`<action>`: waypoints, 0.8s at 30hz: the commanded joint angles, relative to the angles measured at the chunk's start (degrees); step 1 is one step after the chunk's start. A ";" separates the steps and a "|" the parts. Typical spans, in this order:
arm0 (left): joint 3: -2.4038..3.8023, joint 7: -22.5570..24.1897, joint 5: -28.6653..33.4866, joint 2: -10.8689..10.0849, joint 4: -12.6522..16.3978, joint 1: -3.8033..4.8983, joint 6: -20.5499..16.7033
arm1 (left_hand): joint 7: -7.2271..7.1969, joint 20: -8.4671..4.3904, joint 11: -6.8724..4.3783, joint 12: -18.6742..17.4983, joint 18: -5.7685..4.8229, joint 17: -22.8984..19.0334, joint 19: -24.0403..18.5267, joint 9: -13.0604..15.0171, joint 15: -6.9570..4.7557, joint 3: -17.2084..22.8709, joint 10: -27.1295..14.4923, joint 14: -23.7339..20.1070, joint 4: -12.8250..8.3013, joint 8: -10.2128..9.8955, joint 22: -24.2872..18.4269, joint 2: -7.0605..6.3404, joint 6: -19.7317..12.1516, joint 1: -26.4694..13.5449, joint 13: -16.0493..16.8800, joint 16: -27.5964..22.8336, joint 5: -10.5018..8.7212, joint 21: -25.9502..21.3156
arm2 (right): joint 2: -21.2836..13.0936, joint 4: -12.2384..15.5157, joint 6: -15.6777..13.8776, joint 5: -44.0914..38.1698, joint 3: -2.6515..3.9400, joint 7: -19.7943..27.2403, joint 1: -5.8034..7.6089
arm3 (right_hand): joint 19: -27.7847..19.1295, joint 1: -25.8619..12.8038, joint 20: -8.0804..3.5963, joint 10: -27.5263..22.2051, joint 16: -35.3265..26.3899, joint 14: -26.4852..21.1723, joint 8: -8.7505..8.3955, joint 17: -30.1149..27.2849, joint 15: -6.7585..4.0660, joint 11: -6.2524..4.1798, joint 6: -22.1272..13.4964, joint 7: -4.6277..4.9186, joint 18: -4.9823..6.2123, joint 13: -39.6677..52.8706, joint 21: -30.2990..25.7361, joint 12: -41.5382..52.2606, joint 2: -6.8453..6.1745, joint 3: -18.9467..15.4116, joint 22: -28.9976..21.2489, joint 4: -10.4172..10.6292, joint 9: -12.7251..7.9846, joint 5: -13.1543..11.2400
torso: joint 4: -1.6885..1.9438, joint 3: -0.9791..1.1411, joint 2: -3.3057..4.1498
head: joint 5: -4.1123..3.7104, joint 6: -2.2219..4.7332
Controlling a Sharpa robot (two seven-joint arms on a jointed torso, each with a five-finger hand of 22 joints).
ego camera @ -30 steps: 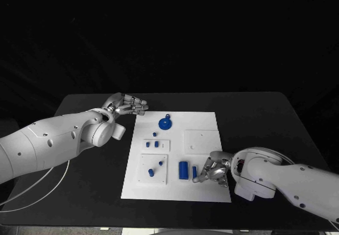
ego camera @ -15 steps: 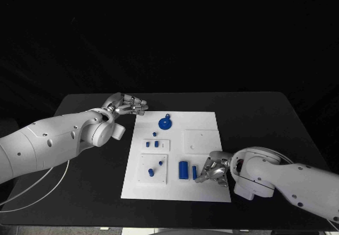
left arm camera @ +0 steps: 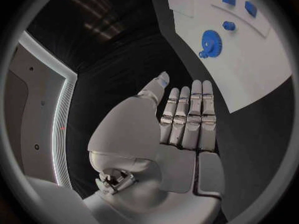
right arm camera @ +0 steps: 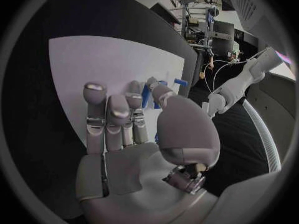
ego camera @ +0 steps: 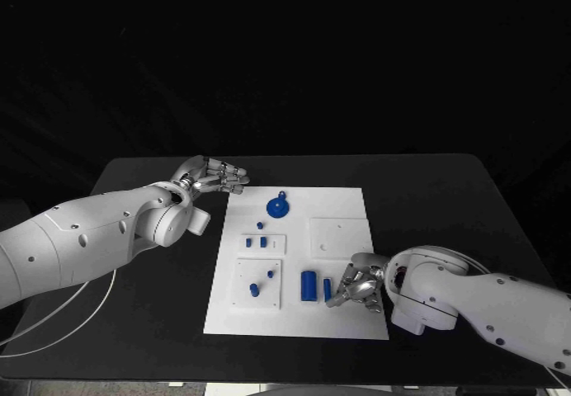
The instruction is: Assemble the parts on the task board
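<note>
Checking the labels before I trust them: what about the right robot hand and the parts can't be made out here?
- Right robot hand, head view: unclear whether it holds the narrow blue bar beside it.
- Right wrist view: fingers cover most of that bar.
- Small blue parts, head view: too small to tell shape.

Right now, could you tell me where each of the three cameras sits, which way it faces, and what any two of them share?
Head view: on the robot's head, looking down at the black table and task board; both white arms show, left hand off the board's far corner, right hand at two blue parts lying flat.
Left wrist view: behind the left hand, facing over the table to the board's blue gear.
Right wrist view: behind the right hand, facing the board.
Shared: head and left wrist views both show the gear.
</note>
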 commanded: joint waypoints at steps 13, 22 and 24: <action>0.02 0.08 0.26 0.01 0.11 0.03 0.85 | 0.10 -0.04 0.20 0.26 -0.59 0.10 0.36 -0.01 0.03 0.02 -0.17 -0.13 0.43 -0.17 -0.83 0.27 -0.51 -0.04 0.06 -0.10 -0.28 0.36 | 1.12 -1.72 2.32 -2.58 -0.08 -3.48 -0.19 | 2.08 -1.61 0.05 -0.12 0.00 0.03 -0.13 -0.32 -0.21 -0.32 -0.05 -0.11 -0.20 0.12 0.14 0.25 3.83 -0.55 4.36 -7.88 0.66 6.75 | -0.01 0.01 0.00 | -0.28 -0.12; 0.01 0.04 0.26 0.01 0.09 0.03 0.86 | 0.10 -0.04 0.20 0.26 -0.59 0.10 0.36 -0.01 0.03 0.02 -0.17 -0.13 0.43 -0.17 -0.83 0.27 -0.51 -0.04 0.06 -0.10 -0.28 0.36 | 1.27 -2.20 2.52 -2.03 -0.09 -3.36 -0.39 | 2.05 -2.39 0.06 -0.16 -0.01 0.01 -0.14 -0.42 -0.18 -0.28 -0.01 -0.09 -0.21 0.10 0.07 0.20 3.05 -0.99 4.34 -8.02 0.72 7.68 | -0.03 0.02 -0.01 | -0.36 -0.07; 0.00 0.04 0.26 0.01 0.09 0.03 0.86 | 0.10 -0.04 0.20 0.26 -0.59 0.10 0.36 -0.01 0.03 0.02 -0.17 -0.13 0.43 -0.17 -0.83 0.27 -0.51 -0.04 0.06 -0.10 -0.28 0.36 | 1.13 -2.18 2.82 -1.38 -0.09 -3.00 -0.40 | 2.00 -2.43 0.07 -0.24 0.00 0.01 -0.15 -0.44 -0.17 -0.26 0.02 -0.02 -0.17 0.09 -0.07 0.16 2.15 -2.12 4.31 -7.28 0.59 8.59 | -0.04 0.04 0.00 | -0.36 -0.05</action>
